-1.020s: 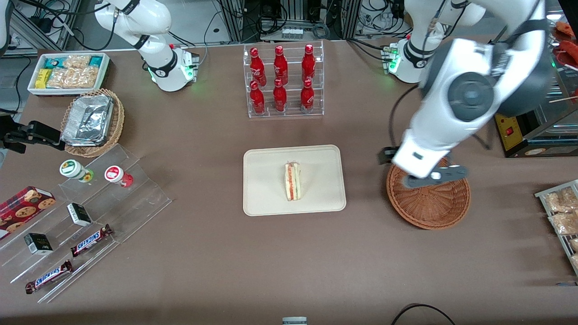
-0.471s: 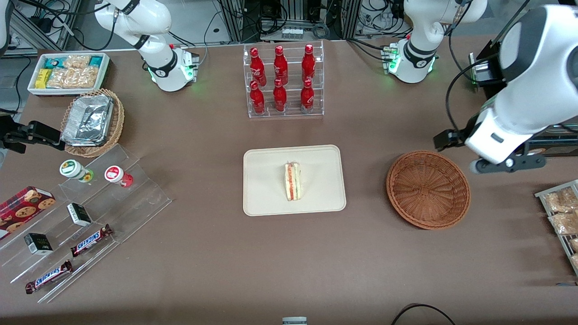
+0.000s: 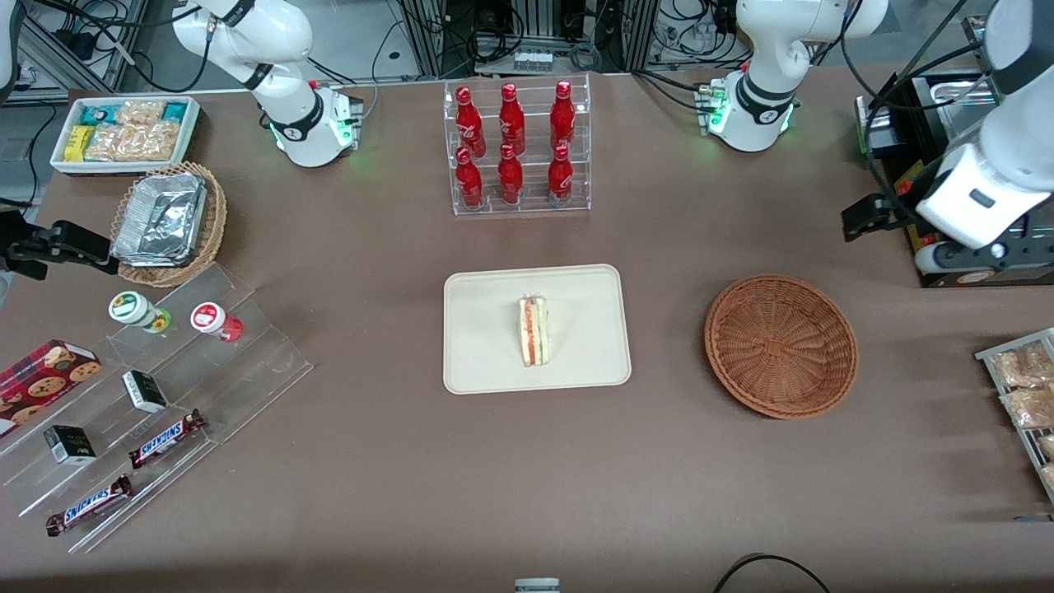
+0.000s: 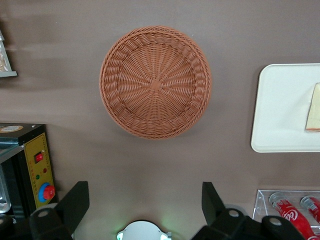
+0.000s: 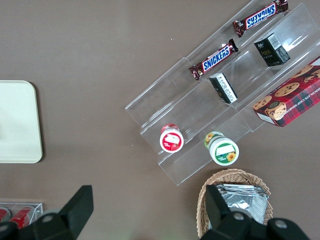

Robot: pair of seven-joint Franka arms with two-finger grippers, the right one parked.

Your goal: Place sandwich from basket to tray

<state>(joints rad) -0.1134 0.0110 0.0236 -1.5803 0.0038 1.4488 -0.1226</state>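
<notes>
Since the sandwich (image 3: 535, 331) already lies on the tray (image 3: 486, 362), roughly at its middle with the red and green filling edge showing, the main work of the task looks done. The basket (image 3: 781, 346) sits on the tabletop (image 3: 527, 478) toward the working arm's end, well apart from the tray, and it is bare inside: the wrist view shows only woven wicker at its bottom (image 4: 155, 82), and nothing else in it. In that same view a corner of the tray (image 4: 280, 125) and a sliver of the sandwich (image 4: 314, 107) appear beside the basket. The claw (image 3: 963, 255) is raised above the working arm's end of the tabletop, clear of the basket and farther from the front camera than it is, near a dark box with a yellow panel (image 4: 37, 167). Its fingers (image 4: 75, 202) stand wide apart and grip nothing (only brown tabletop and part of a white robot base show between them). As a judgement, nothing is left to carry; what remains, if anything, is for the arm to settle at rest away from the work area. The sandwich looks stable where it lies, flat on its side and well inside the tray's rim.
</notes>
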